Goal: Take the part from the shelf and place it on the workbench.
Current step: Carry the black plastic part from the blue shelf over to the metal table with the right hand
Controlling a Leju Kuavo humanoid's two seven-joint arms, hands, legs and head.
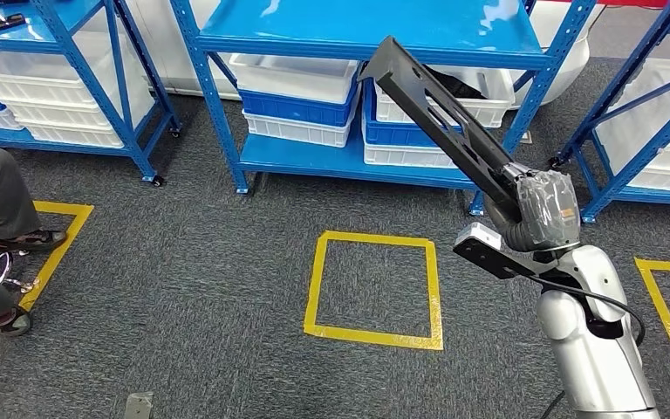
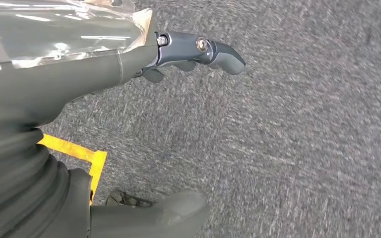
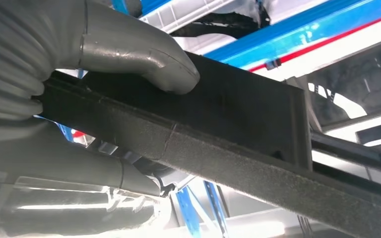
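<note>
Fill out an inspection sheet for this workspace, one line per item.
Surface: grey carpet with yellow tape squares; no workbench seen.
Job's things: long black part, off the shelf, tilted up.
Clutter: none in the middle square.
Hands: right hand grips the part; left hand holds nothing, over carpet.
Cables: black cable along the right arm.
Surroundings: blue shelves with white bins; a person's legs nearby.

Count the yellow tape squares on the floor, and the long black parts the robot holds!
Yellow squares: 3, one in the middle, one at the left edge, one at the right edge, the outer two cut off.
Black part: 1, held by the right hand.
Total: 4
</note>
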